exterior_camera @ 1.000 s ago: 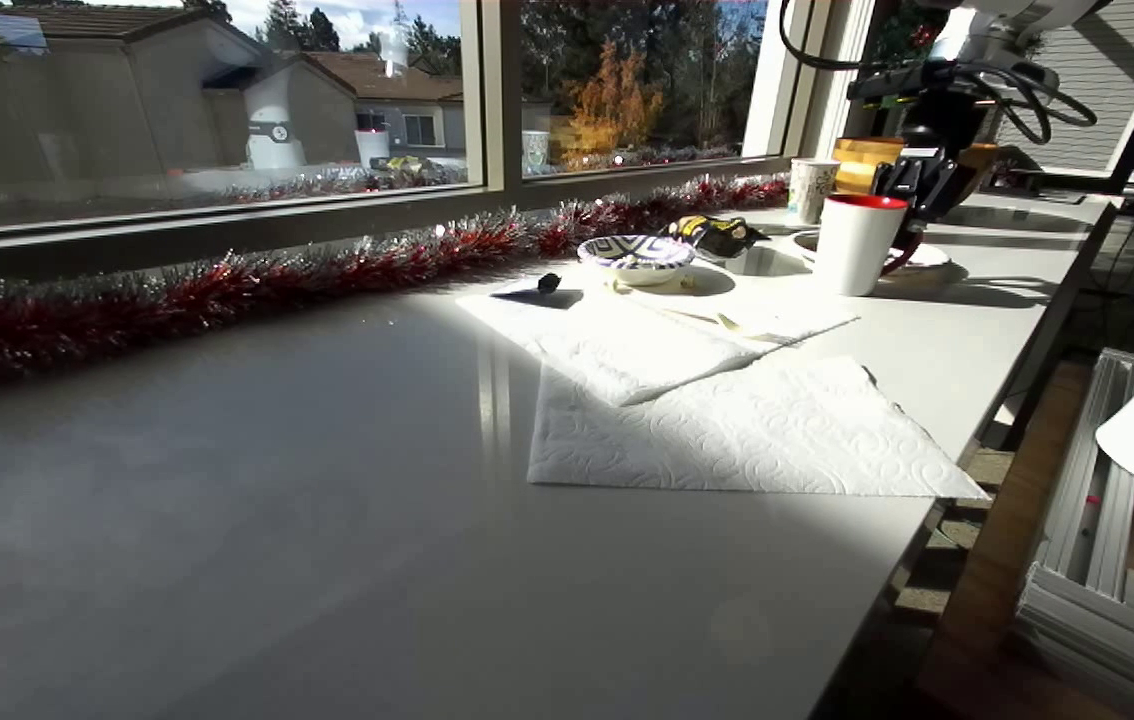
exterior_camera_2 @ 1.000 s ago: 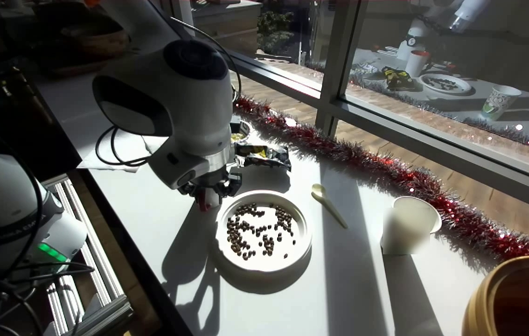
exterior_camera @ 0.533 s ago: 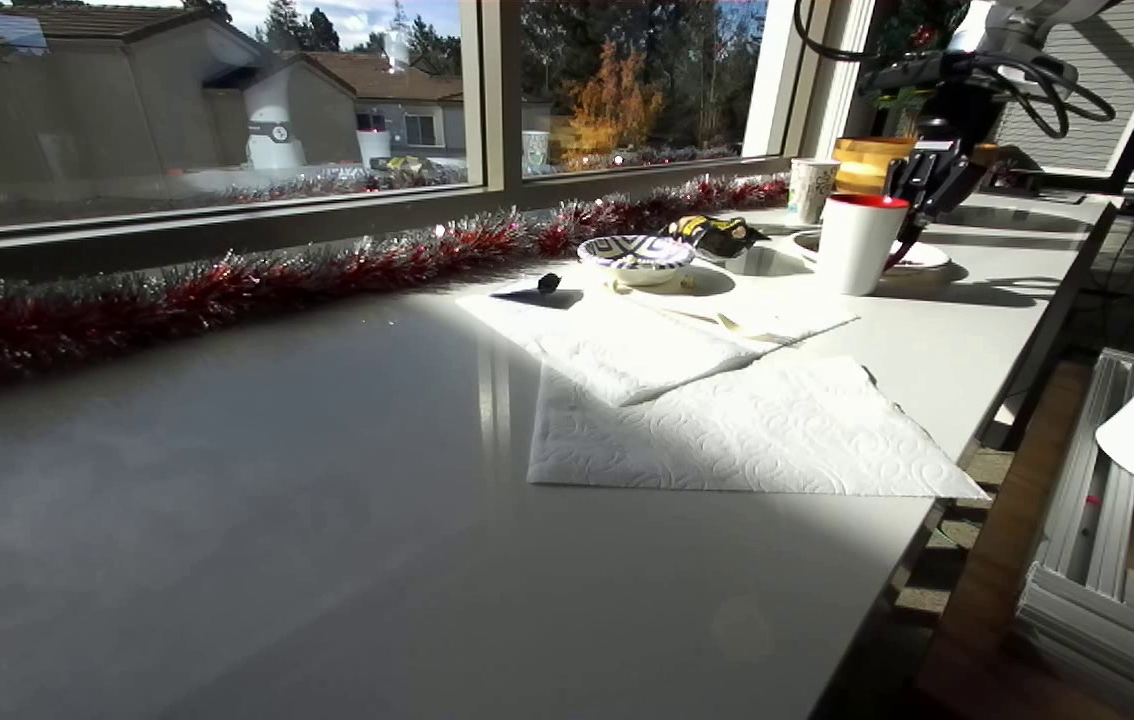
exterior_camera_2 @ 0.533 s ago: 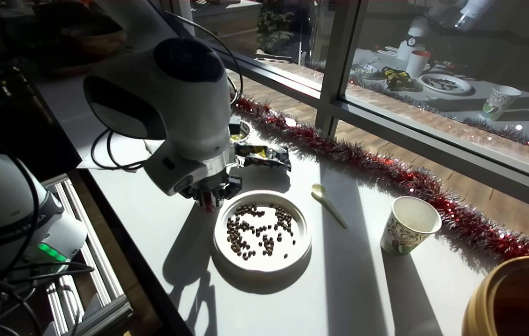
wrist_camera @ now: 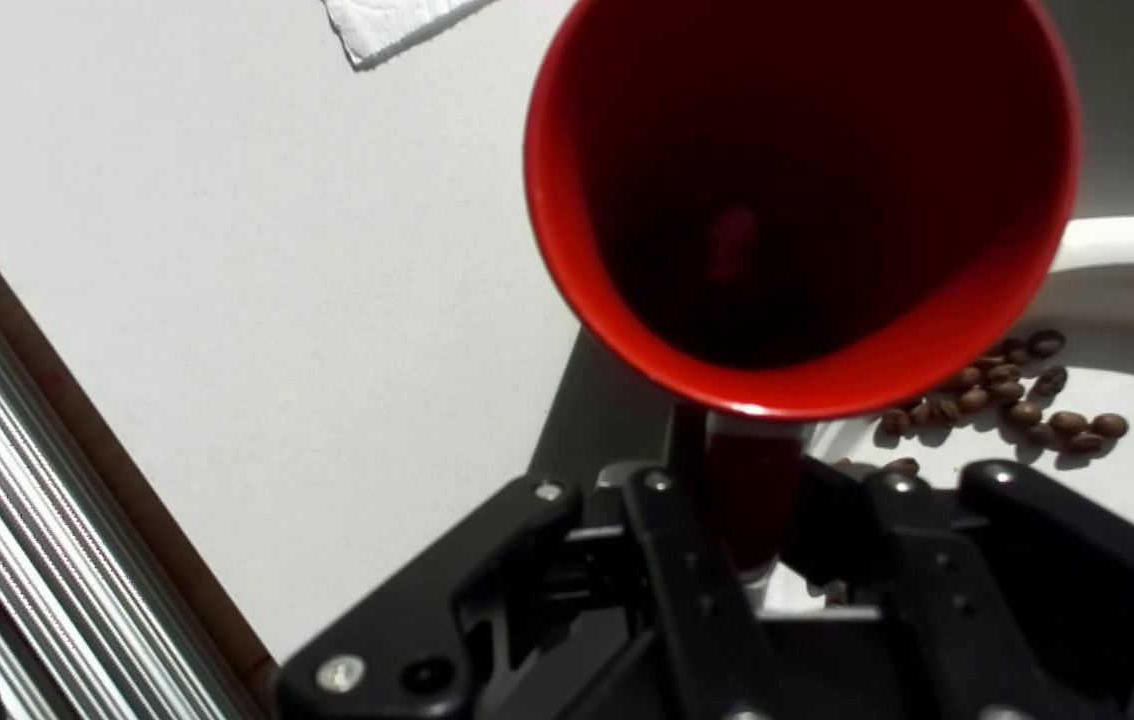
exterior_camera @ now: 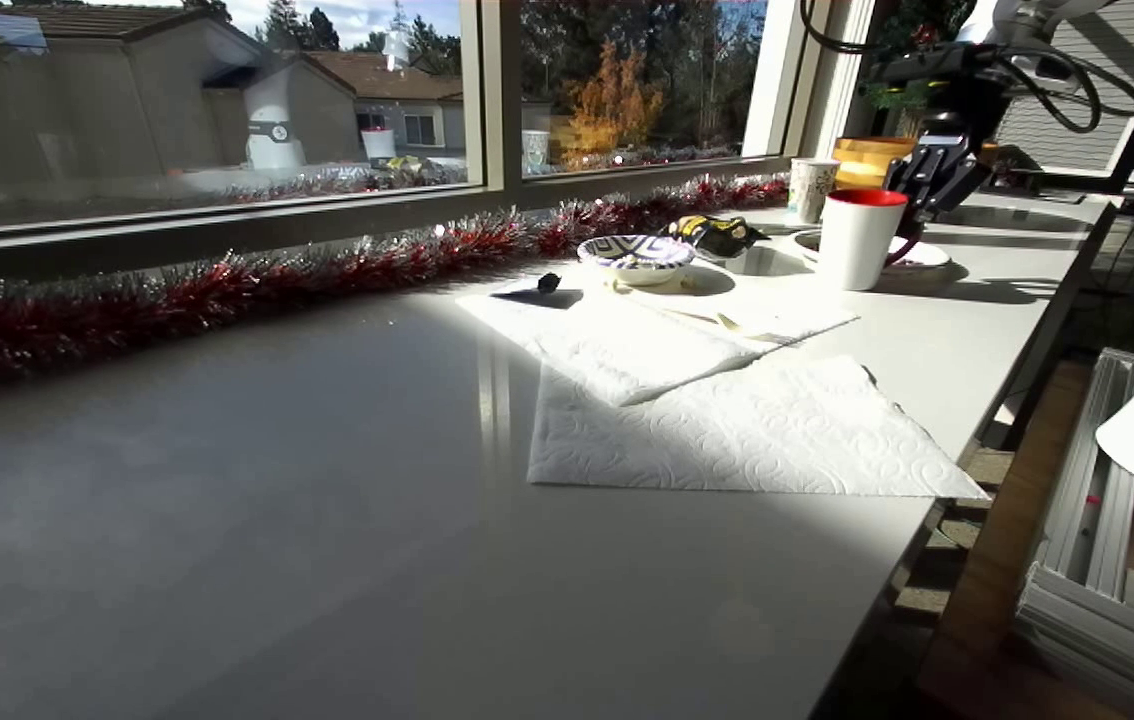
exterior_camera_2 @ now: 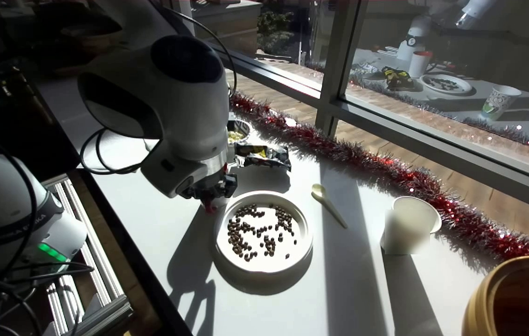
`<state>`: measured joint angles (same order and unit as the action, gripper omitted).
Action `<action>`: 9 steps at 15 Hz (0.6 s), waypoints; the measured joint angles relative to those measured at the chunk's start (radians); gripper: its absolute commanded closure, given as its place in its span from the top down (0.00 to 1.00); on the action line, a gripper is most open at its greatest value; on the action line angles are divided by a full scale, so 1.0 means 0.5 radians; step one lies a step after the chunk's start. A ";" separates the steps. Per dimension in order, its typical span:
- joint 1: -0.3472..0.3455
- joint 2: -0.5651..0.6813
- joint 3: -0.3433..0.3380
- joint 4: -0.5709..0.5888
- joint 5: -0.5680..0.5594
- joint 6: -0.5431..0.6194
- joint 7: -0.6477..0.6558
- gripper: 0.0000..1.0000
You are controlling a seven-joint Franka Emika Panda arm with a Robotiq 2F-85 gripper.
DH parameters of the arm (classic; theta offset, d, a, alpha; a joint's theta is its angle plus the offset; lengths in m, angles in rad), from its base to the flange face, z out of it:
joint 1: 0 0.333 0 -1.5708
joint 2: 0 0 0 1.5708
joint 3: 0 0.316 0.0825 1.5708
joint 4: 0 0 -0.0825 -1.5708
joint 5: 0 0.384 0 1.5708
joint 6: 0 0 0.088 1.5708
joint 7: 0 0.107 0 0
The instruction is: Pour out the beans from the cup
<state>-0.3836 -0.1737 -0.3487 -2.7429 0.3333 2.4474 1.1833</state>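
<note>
The cup (exterior_camera: 857, 245), white outside and red inside, stands near upright beside the plate in an exterior view. In the wrist view its red rim (wrist_camera: 757, 395) faces the camera; the inside is dark and I see no beans in it. My gripper (wrist_camera: 752, 490) is shut on the cup's dark red handle. In an exterior view the gripper (exterior_camera_2: 215, 189) hides most of the cup, with a bit of red handle (exterior_camera_2: 208, 206) below the fingers. Brown beans (exterior_camera_2: 235, 233) lie scattered on the white plate (exterior_camera_2: 264, 267); some show in the wrist view (wrist_camera: 1067, 425).
A pale spoon (exterior_camera_2: 327, 205), a patterned paper cup (exterior_camera_2: 407, 233) and a wooden bowl (exterior_camera_2: 476, 298) stand beyond the plate. A black packet (exterior_camera_2: 264, 156) and small patterned bowl (exterior_camera: 637, 268) lie near the window tinsel (exterior_camera_2: 362, 151). Paper towels (exterior_camera: 727, 440) lie on the table.
My gripper has closed in on the handle and shifted slightly. The cup has risen a little and turned slightly with it. The plate has shifted very slightly.
</note>
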 measured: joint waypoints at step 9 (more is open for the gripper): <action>-0.009 -0.019 0.000 0.001 0.000 -0.068 -0.086 0.04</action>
<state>-0.3883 -0.1831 -0.3487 -2.7422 0.3333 2.4136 1.1404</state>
